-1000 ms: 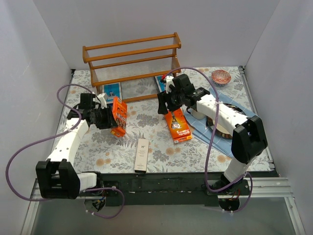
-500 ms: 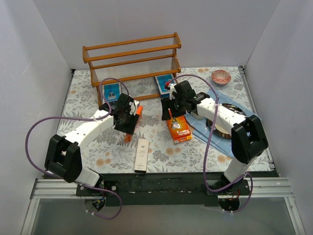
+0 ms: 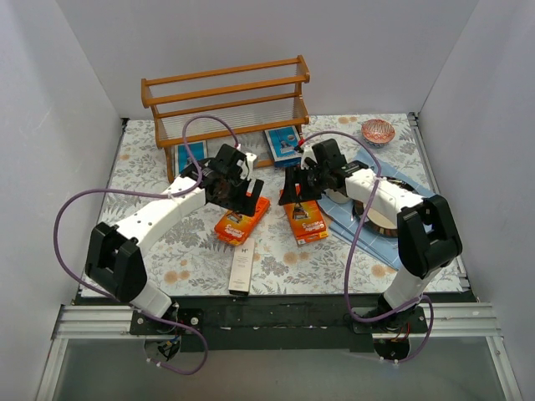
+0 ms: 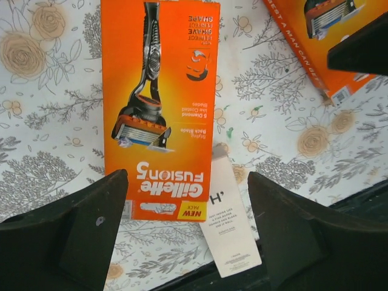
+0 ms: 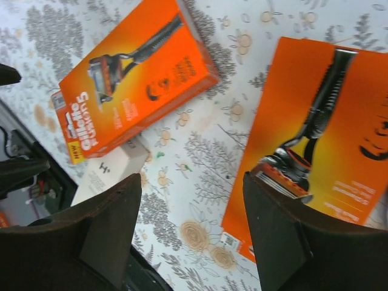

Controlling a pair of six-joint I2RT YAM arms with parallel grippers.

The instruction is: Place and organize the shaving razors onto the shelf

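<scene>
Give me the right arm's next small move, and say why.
Probably lower the right gripper onto the orange pack beneath it and close the fingers across its edges. The fingers stand open and hold nothing, and that pack lies flat on the table, not yet on the shelf.
</scene>
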